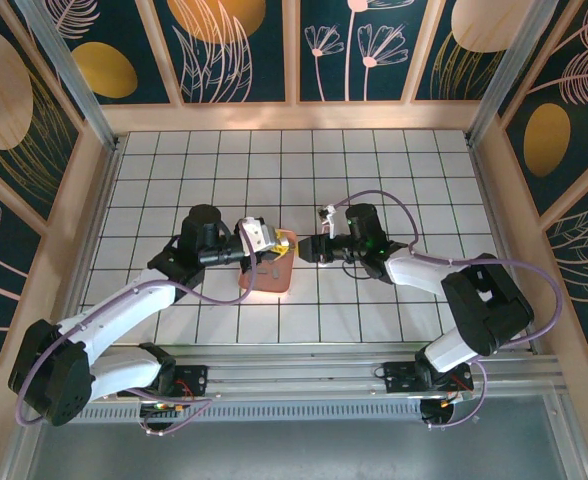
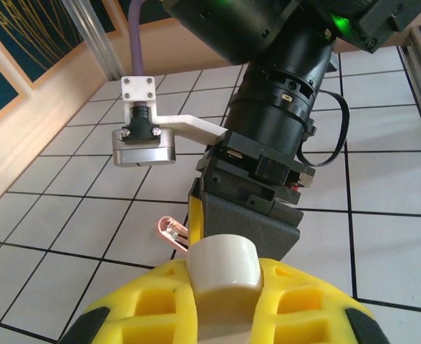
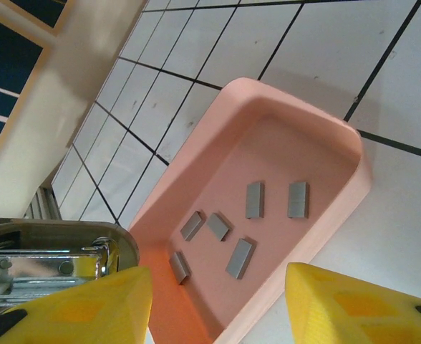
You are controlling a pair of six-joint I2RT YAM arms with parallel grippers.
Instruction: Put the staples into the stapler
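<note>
Left arm: reaches from its base towards the pink tray (image 3: 303, 104), forearm low over the white tiled table (image 1: 174, 170), wrist turned towards the other arm.
Left gripper (image 1: 258, 238): hangs at the tray's far right corner, its yellow fingers (image 2: 135, 304) pressed close on either side of a cream piece (part of the stapler, as far as I can make out from here).
Stapler (image 3: 46, 261): just beside the tray's right edge and raised above it, with its chrome channel and a clear top cover showing.
Right arm: bent at the elbow and stretched leftward towards the tray, the wrist tipped so its camera looks down into the tray.
Right gripper (image 3: 218, 287): parted wide with nothing between its yellow fingers (image 3: 81, 301), poised over the tray's right end.
Staples (image 3: 255, 199): six short grey strips lying flat on the tray floor, loosely scattered and apart from one another (two side by side, the other four at odd angles).
Staples relative to the right gripper: below it and ahead of the fingertips, inside the gap between the two fingers as the wrist camera sees it; none is touched.
Staples relative to the stapler: in the tray beside it, well clear of the chrome channel.
</note>
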